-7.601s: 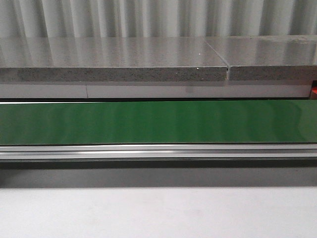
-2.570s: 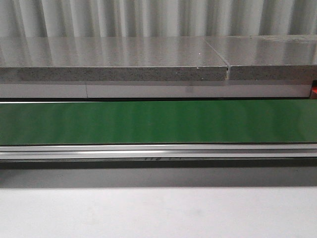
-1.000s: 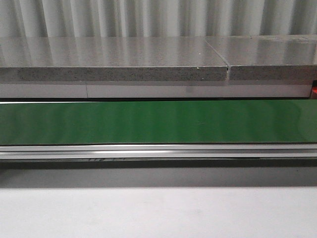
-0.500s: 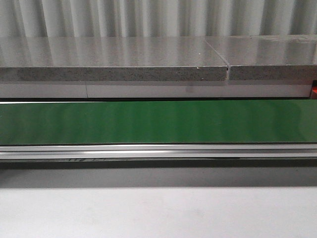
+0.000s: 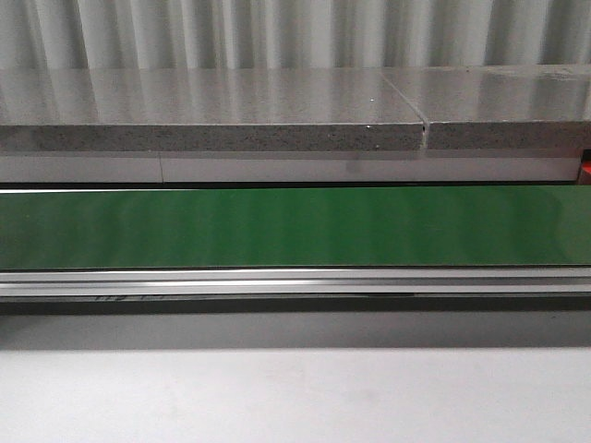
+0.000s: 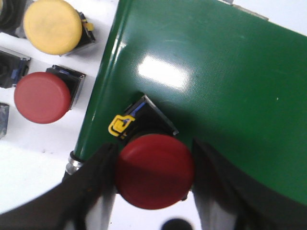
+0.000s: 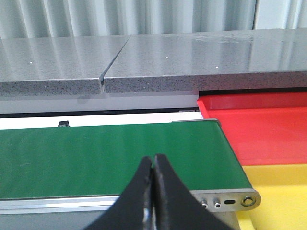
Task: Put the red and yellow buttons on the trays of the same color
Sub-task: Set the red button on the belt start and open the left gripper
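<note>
- Front view: only the green conveyor belt (image 5: 295,226) shows, running across in front of a grey stone ledge (image 5: 212,111); no arm, button or tray appears here beyond a sliver of red at the far right edge.
- Left wrist view: the left gripper (image 6: 153,177) straddles a red button (image 6: 154,171) at the belt's end, a finger on either side of the domed cap. Whether the fingers actually press on it or only flank it I cannot tell. The button looks like rigid plastic, light, with a smooth rounded cap that could slip; the square black body beneath it offers flatter sides for a firmer hold.
- Just off the belt lie a second red button (image 6: 43,97) and a yellow button (image 6: 53,26), near each other and close enough to be knocked in a careless approach.
- Right wrist view: the right gripper (image 7: 153,191) is closed with nothing between its fingers, hanging over the belt's other end, beside which sit the red tray (image 7: 259,129) and yellow tray (image 7: 278,191).
</note>
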Controlling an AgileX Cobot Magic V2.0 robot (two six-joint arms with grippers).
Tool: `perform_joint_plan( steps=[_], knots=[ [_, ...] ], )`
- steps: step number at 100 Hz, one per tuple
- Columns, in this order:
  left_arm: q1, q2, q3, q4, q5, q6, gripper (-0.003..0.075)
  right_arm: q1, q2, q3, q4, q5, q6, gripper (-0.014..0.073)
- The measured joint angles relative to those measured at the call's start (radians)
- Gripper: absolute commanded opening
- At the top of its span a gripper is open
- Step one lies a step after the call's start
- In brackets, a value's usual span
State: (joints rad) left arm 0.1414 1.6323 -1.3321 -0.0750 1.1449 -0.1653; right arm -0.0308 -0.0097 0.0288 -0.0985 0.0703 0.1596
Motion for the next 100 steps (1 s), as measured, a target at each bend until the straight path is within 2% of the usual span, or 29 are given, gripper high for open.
perform_joint_plan(
  steps=[7, 12, 49, 83, 100],
  knots=[
    [0.0, 0.007, 0.0, -0.017, -0.004, 0.0, 0.0479, 0.0, 0.0, 0.0, 0.0, 0.0, 0.0, -0.0071],
    [0.0, 0.009, -0.002, -0.023, -0.009, 0.0, 0.0491, 0.0, 0.0, 0.0, 0.0, 0.0, 0.0, -0.0071],
    [0.005, 0.018, -0.066, 0.002, -0.027, -0.033, 0.0491, 0.0, 0.0, 0.0, 0.0, 0.0, 0.0, -0.0071],
    [0.15, 0.066, -0.11, 0.012, 0.046, -0.049, 0.0491, 0.0, 0.0, 0.0, 0.0, 0.0, 0.0, -0.0071],
    [0.184, 0.112, -0.114, 0.012, 0.047, -0.049, 0.0491, 0.0, 0.0, 0.0, 0.0, 0.0, 0.0, -0.0071]
  ],
)
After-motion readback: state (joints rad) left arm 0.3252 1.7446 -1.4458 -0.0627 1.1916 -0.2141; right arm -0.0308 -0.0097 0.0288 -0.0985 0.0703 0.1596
